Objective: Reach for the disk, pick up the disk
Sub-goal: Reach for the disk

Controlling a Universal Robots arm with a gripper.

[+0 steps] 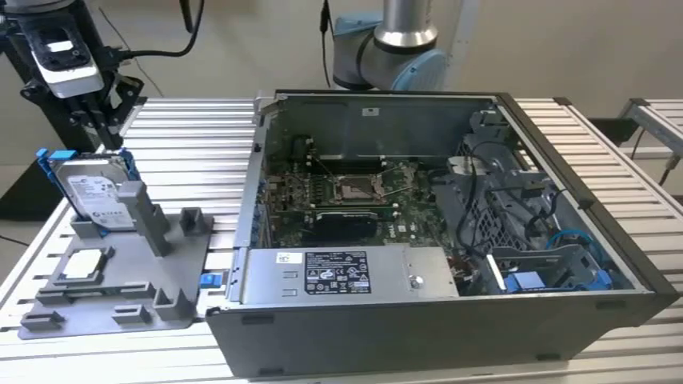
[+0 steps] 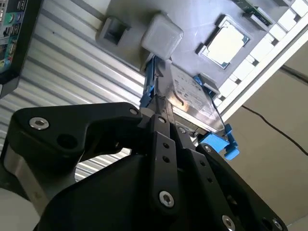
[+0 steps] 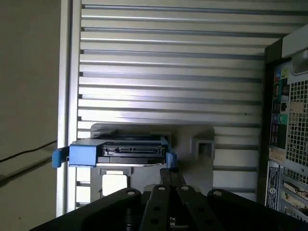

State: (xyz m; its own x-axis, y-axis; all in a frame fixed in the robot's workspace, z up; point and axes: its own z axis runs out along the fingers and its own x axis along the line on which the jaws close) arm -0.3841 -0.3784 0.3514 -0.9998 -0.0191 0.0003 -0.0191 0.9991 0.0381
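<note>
Slatted aluminium table (image 1: 192, 136) bearing an open computer case (image 1: 427, 340). Inside it are a motherboard (image 1: 353, 192), a silver box (image 1: 341, 274) with a white sticker against the near wall, and blue cables (image 1: 571, 238). Just beside the case, towards the exterior view's left, a grey fixture (image 1: 171, 256) seats a small square silver chip (image 1: 85, 266).

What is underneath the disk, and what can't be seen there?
The disk stands tilted on the grey holder plate, which lies on the slatted table. A grey block covers its lower corner, so how it seats in the plate is hidden.
</note>
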